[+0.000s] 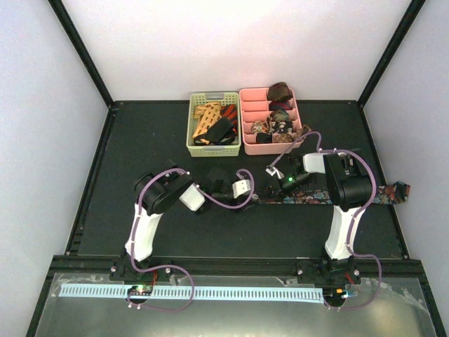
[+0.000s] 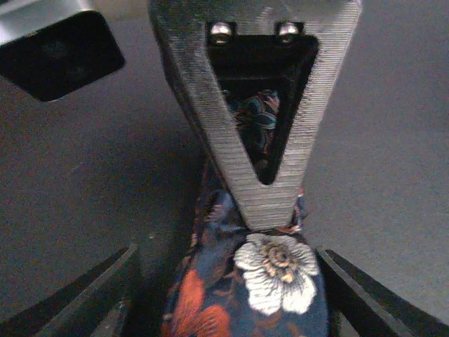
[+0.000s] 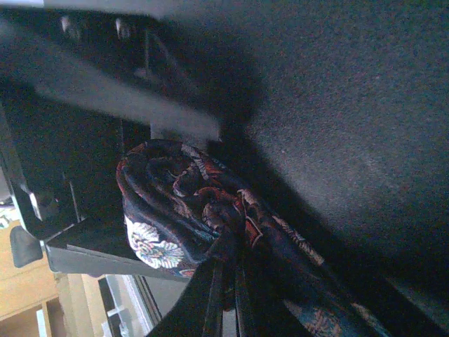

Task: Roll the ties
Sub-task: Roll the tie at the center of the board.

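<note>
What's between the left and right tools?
The floral tie, gripped by the shut right tool, runs between the left tool's open fingers. Left wrist view shows it.

surface: black table (image 1: 154, 133) | lying on it: green basket (image 1: 191, 126), pink tray (image 1: 270, 148), navy floral tie (image 1: 302, 200), part coiled

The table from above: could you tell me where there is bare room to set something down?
Free: the table's left side beyond the left arm, and the near strip between it and the right arm. Crowded: around the basket, the tray and the flowered tie.
</note>
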